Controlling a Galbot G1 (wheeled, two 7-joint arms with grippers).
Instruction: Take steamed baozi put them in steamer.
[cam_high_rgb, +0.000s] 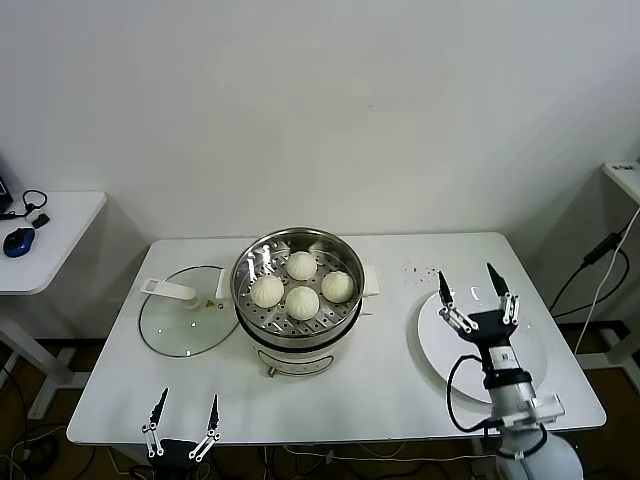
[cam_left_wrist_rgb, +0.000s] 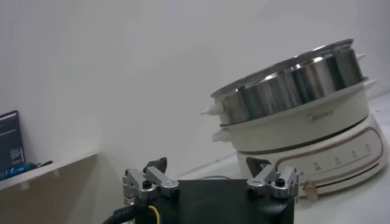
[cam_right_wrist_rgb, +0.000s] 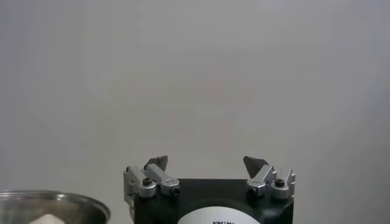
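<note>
Several off-white steamed baozi (cam_high_rgb: 301, 288) sit on the perforated tray inside the shiny steel steamer (cam_high_rgb: 252, 268) at the table's middle. The steamer also shows in the left wrist view (cam_left_wrist_rgb: 292, 79) on its white base, and its rim shows in the right wrist view (cam_right_wrist_rgb: 55, 204). My right gripper (cam_high_rgb: 467, 281) is open and empty, raised above the white plate (cam_high_rgb: 435, 345) at the right. It shows open in its own view (cam_right_wrist_rgb: 206, 163). My left gripper (cam_high_rgb: 188, 403) is open and empty at the table's front left edge, and open in its own view (cam_left_wrist_rgb: 206, 163).
A round glass lid (cam_high_rgb: 180, 330) with a white handle lies flat left of the steamer. A side table (cam_high_rgb: 60, 230) with a blue mouse stands at far left. Cables hang at the right.
</note>
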